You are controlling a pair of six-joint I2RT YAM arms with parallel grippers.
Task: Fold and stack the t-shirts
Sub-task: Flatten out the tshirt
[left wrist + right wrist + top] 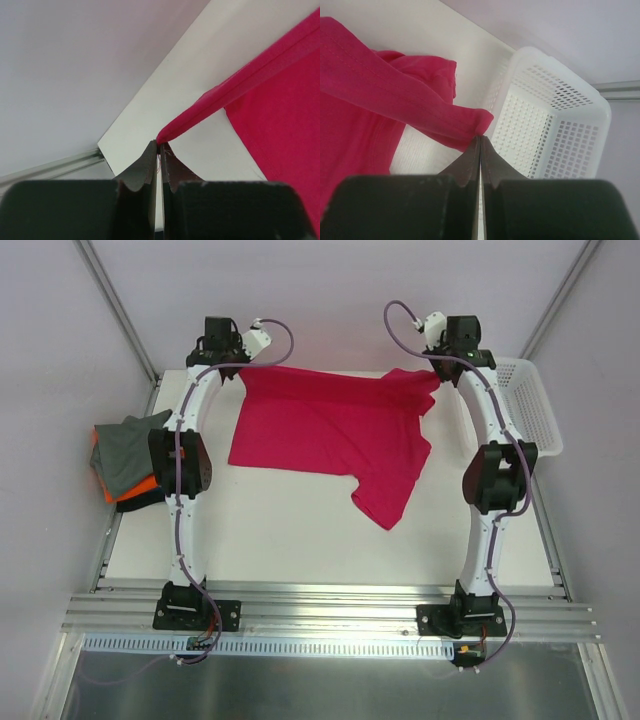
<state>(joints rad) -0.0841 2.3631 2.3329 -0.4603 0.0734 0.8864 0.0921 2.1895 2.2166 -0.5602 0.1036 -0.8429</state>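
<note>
From overhead alone: shirt pile [128,462]; wrists: pink shirt [280,125] pinched.

The magenta t-shirt [330,435] is soft, matt knit cloth with a fine rib and stitched hems. The basket [555,115] is white perforated plastic with a slight sheen; the table [300,540] is smooth, matt white, edged by brushed metal rails [330,605].

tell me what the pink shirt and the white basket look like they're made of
pink shirt: soft knit cloth, probably cotton jersey, with a matte finish. It drapes and wrinkles, and the right wrist view shows a fine weave and stitch lines near its edge.
white basket: looks like moulded plastic, smooth and slightly glossy. Its walls are rigid, with even rows of slots and small holes.
</note>
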